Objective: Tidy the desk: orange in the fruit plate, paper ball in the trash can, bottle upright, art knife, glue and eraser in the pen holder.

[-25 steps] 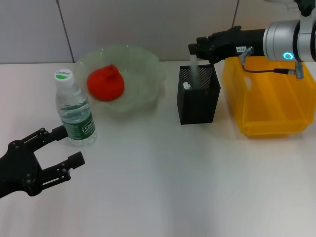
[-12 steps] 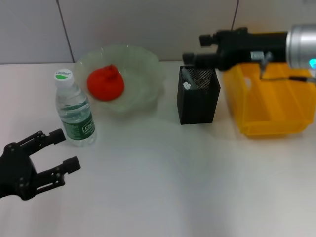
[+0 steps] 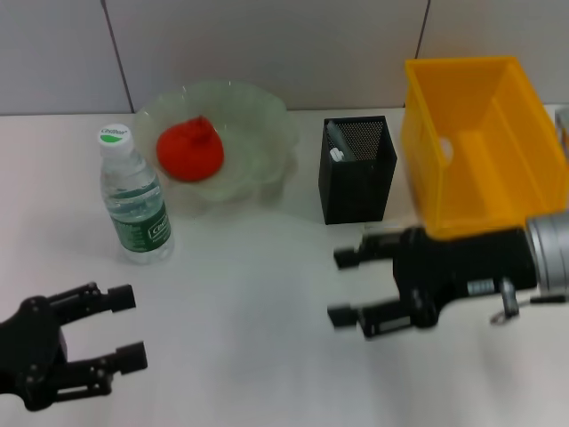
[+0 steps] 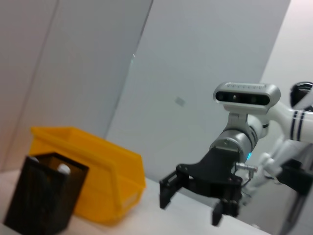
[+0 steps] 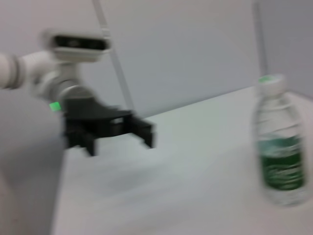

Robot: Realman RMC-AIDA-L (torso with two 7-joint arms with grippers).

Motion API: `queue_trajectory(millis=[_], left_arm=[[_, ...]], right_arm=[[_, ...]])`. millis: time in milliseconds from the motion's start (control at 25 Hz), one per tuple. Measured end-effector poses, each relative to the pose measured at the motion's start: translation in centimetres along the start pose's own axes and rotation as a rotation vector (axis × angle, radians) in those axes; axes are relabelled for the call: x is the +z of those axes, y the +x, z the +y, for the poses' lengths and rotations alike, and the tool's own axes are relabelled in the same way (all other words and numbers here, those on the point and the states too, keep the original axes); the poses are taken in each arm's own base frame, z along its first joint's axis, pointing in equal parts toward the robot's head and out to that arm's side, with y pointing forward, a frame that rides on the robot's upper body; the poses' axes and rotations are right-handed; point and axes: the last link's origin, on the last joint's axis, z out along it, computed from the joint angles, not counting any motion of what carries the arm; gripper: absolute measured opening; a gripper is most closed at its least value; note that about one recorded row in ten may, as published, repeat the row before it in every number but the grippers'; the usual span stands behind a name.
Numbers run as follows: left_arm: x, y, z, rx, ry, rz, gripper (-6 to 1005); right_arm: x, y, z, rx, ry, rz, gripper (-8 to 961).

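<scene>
Standing upright on the surface [image 3: 267, 374], the bottle [image 3: 135, 198] is flanked by orange [image 3: 189, 149] in fruit plate [image 3: 258, 124]; left gripper [image 3: 124, 327] and right gripper [image 3: 342, 286] are held apart, empty.

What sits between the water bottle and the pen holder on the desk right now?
In the head view, the fruit plate with the orange in it sits between the bottle and the pen holder, set slightly farther back. The tabletop directly between them is bare.
</scene>
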Motion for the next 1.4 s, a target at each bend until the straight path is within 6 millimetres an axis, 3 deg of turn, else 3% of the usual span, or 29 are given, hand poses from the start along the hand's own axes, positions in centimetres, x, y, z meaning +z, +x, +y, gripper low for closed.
queue_trajectory(millis=[80, 400, 680, 880, 1160, 1400], left_arm=[[0.1, -0.1, -0.1, -0.028, -0.017, -0.034, 829], [0.5, 0.5, -0.8, -0.036, -0.028, -0.081, 829], [1.3, 1.7, -1.7, -0.035, -0.057, -0.121, 829], [1.6, 1.8, -1.8, -0.034, -0.067, -0.129, 829], [4.3, 2.7, -1.9, -0.012, -0.146, -0.149, 829], [4.7, 2.5, -1.8, -0.012, -0.155, -0.159, 829]], right_arm=[[0.4, 1.1, 0.7, 0.000, -0.043, -0.006, 796], [0.4, 2.2, 0.8, 0.012, -0.037, -0.035, 796], [-3.4, 4.2, 0.9, -0.001, 0.097, -0.153, 796], [-5.5, 5.3, 1.8, 0.035, 0.138, -0.145, 796], [-6.6, 5.9, 2.8, 0.047, 0.102, -0.139, 796], [-6.6, 6.1, 3.1, 0.054, 0.084, -0.132, 796]])
